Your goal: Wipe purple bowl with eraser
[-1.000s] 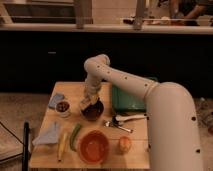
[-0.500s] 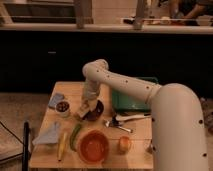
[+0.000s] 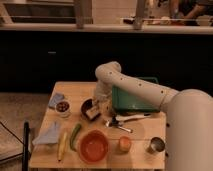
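One arm reaches down over the middle of the worktop. Its hand sits at the purple bowl, clenched on the eraser, which lies against the bowl's near rim. The bowl stands mid-worktop, just beside the green tray at the far right corner. An orange bowl stands near the front edge.

The gripper hides part of the purple bowl (right side).
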You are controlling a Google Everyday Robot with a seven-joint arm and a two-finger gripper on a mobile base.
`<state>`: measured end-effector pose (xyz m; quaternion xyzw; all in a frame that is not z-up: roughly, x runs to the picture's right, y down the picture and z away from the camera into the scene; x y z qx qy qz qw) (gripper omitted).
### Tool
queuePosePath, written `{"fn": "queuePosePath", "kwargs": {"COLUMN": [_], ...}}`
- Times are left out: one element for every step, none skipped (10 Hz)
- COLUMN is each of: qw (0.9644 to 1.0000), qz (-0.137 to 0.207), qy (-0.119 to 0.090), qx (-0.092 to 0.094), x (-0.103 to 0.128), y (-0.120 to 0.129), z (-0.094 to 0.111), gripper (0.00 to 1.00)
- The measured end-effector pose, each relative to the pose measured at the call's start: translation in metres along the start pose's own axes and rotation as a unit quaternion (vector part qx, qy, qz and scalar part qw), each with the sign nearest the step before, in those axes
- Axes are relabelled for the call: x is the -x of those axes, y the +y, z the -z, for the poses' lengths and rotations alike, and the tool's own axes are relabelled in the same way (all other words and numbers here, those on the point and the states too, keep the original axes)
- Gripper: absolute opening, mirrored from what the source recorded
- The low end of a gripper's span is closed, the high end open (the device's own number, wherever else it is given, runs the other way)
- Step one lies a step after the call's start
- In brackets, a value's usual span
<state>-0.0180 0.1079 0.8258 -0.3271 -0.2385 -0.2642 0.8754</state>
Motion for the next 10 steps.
{"fn": "queuePosePath", "kwargs": {"qw": [0.9999, 0.9998, 0.9997, 0.9996, 0.9994, 0.999, 0.9987, 0.9984, 0.998, 0.9976], "qz": [-0.011, -0.015, -0.016, -0.014, -0.013, -0.01, -0.001, 0.01, 0.017, 0.025], "qy": [0.004, 0.007, 0.011, 0.015, 0.019, 0.022, 0.024, 0.024, 0.023, 0.021], "qx": [-0.006, -0.01, -0.015, -0.02, -0.027, -0.038, -0.044, -0.051, -0.056, -0.061], "x": [-0.009, -0.013, -0.014, -0.014, -0.015, -0.015, -0.013, -0.008, -0.004, 0.001], "y": [0.004, 0.002, -0.002, -0.009, -0.015, -0.023, -0.029, -0.036, -0.04, -0.044], "z": [0.005, 0.008, 0.012, 0.015, 0.019, 0.023, 0.025, 0.027, 0.028, 0.028], "gripper": [0.0, 0.0, 0.0, 0.0, 0.0, 0.0, 0.0, 0.0, 0.0, 0.0]}}
